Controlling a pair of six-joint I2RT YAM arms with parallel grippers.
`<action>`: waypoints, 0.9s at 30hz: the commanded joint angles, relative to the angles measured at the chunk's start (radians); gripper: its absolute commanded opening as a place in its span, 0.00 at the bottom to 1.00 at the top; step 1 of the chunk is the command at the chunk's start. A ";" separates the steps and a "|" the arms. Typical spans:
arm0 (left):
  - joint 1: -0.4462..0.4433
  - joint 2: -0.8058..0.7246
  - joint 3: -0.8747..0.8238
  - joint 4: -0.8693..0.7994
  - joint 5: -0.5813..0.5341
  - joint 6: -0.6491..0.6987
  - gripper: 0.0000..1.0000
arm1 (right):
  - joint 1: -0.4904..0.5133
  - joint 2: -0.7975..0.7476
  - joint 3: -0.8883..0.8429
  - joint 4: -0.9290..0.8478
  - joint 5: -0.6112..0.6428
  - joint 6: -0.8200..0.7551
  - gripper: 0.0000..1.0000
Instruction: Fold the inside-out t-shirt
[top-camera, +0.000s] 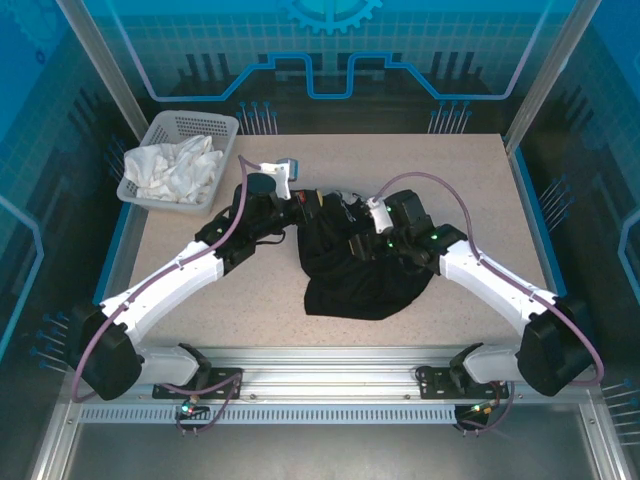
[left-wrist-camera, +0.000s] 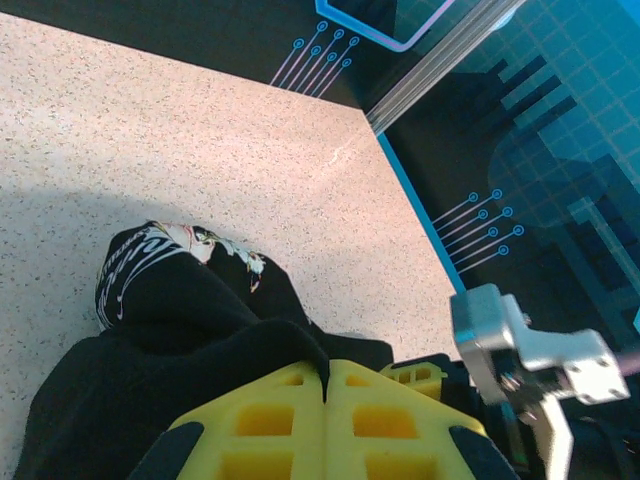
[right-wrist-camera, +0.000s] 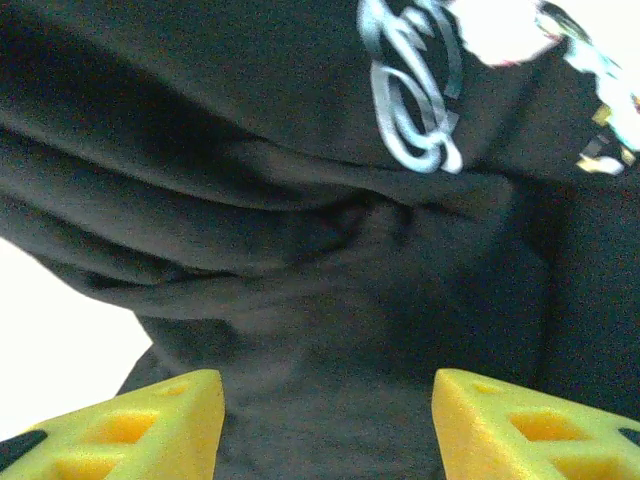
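T-shirt (top-camera: 360, 275), black, sits bunched on bench (top-camera: 480, 200) w/ L end effector (left-wrist-camera: 325, 375) clamped shut on its far edge, prob. to anchor it, while R end effector (right-wrist-camera: 325, 420) hangs half-parted over fabric, gripping nothing.

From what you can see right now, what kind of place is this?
Likely a robot lab workcell: two white arms bolted to a speckled table, with aluminium frame posts and blue printed panels around it.

Bottom centre, the left gripper (left-wrist-camera: 325, 372) pinches the black t-shirt (left-wrist-camera: 140, 390) — its print showing at mid-left — bunched on the speckled table (left-wrist-camera: 160, 130) that spans the upper left.
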 joint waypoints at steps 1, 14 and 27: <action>0.002 -0.038 -0.007 0.050 -0.001 -0.012 0.00 | -0.043 0.027 -0.024 0.133 0.022 0.082 0.58; 0.001 -0.068 -0.006 0.039 -0.026 0.008 0.00 | -0.073 0.223 0.001 0.232 -0.042 0.168 0.42; 0.222 -0.084 0.174 0.019 -0.137 -0.048 0.00 | -0.258 -0.008 0.353 0.199 -0.170 -0.015 0.00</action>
